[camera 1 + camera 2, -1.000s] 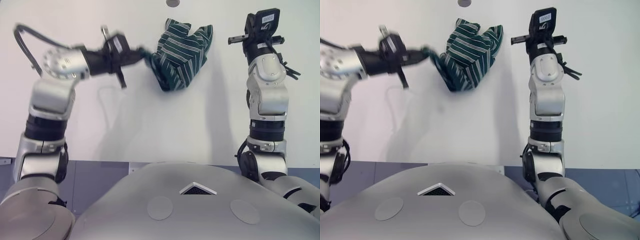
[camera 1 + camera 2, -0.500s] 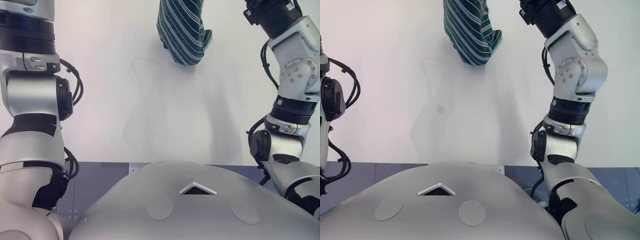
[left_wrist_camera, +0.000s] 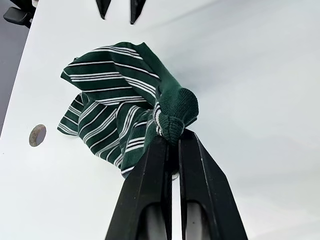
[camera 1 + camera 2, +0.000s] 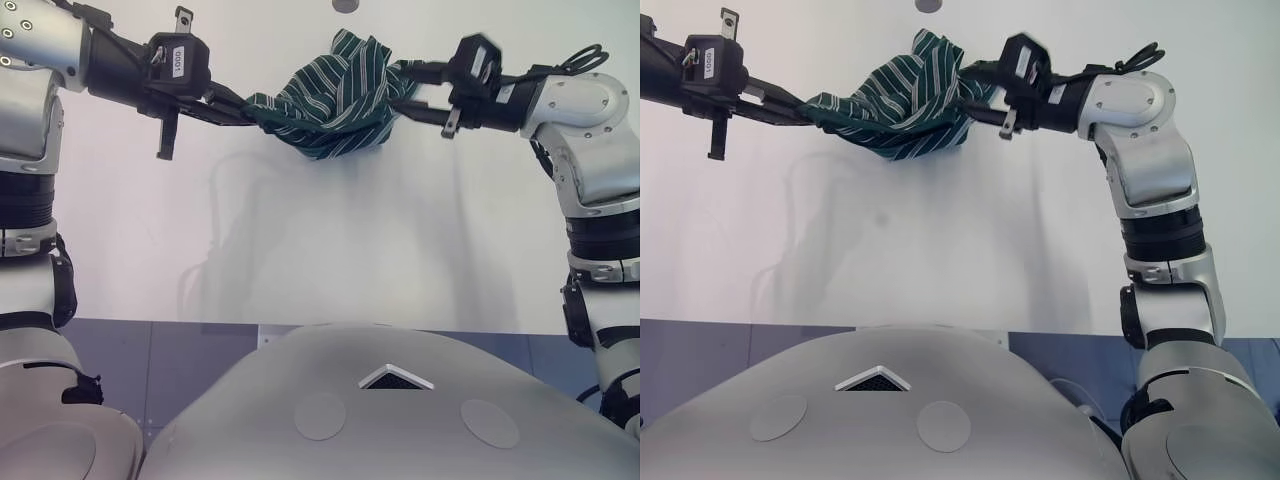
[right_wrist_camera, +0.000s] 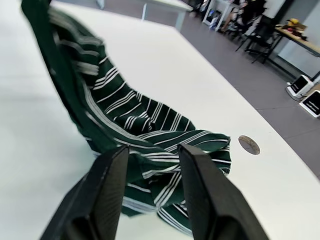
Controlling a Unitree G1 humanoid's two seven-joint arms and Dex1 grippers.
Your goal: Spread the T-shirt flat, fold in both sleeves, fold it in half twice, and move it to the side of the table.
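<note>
1. A dark green T-shirt (image 4: 335,95) with white stripes is seen bunched up near the far edge of the white tabletop (image 4: 330,250), about midway between its left and right edges.
2. The garment's left end is clamped in the left pincer (image 4: 243,112). In the left wrist view, its black fingers (image 3: 150,200) are pressed together on a rolled knot of fabric.
3. The right pincer (image 4: 403,87) is held at the shirt's right end with its jaws parted. In the right wrist view, its two fingers (image 5: 107,185) are spread on either side of a striped fold. Whether the cloth is touched by them cannot be told.
4. The shirt is stretched loosely between the two pincers and remains crumpled. Its lower folds are seen lying on the tabletop.
5. A small round hole (image 5: 248,145) is cut into the tabletop just beyond the shirt, close to the far edge.
</note>
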